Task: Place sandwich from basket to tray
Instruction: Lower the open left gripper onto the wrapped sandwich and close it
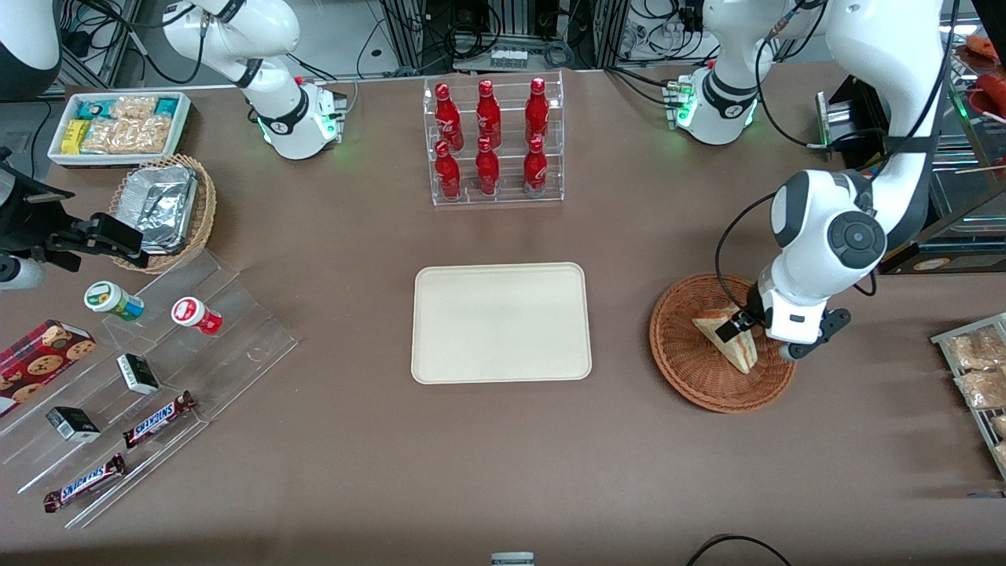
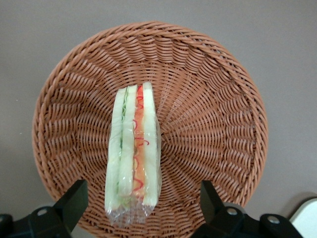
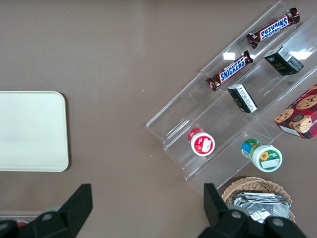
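One clear-wrapped triangular sandwich of white bread with red-orange and green filling (image 2: 132,153) is lying in the round reddish-brown wicker basket (image 2: 208,99), and it is not yet being straddled by the working arm's pincer (image 2: 141,208), which is hanging well above the basket. The pincer is being held released: its two dark fingers (image 2: 74,201) are standing apart, with neither seen touching the wrap. The sandwich is resting on a cut edge, its layered face turned up toward the wrist camera, and its long axis is running straight out from between the fingers toward the basket's middle, so the bread faces are being presented to the fingers. In the front view the pincer (image 1: 741,324) is sitting well above the wedge (image 1: 731,339). A descent and a closing across the thickness are judged to be called for next. The flat cream rectangular tray (image 1: 501,323) is lying well apart on the brown worktop (image 1: 503,456), sideways from the pincer toward the parked arm's end.
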Robot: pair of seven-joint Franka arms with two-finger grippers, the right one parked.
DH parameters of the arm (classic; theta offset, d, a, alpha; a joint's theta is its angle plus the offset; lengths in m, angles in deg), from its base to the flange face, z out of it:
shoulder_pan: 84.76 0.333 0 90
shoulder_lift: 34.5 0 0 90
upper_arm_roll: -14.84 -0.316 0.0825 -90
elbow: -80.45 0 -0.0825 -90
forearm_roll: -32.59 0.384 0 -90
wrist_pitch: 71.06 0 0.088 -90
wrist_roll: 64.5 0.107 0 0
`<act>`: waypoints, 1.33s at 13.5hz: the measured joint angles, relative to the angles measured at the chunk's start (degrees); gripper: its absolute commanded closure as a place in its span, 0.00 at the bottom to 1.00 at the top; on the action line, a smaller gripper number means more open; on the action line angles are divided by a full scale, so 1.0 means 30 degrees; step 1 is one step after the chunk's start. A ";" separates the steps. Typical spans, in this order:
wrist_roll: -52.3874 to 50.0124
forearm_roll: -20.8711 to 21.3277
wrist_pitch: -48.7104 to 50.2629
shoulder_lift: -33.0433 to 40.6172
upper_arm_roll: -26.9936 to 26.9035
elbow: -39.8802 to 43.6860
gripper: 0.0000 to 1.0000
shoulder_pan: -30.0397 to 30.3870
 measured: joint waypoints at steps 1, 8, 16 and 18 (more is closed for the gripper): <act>-0.0030 0.0000 -0.0092 -0.0210 0.0000 0.0000 0.00 0.0000; -0.0296 0.0001 -0.0760 -0.1656 0.0000 -0.0013 0.13 0.0000; -0.1322 0.0014 -0.0760 -0.1788 0.0036 -0.0203 1.00 -0.0036; -0.1319 0.0060 -0.0741 -0.1717 0.0038 -0.0158 1.00 -0.0037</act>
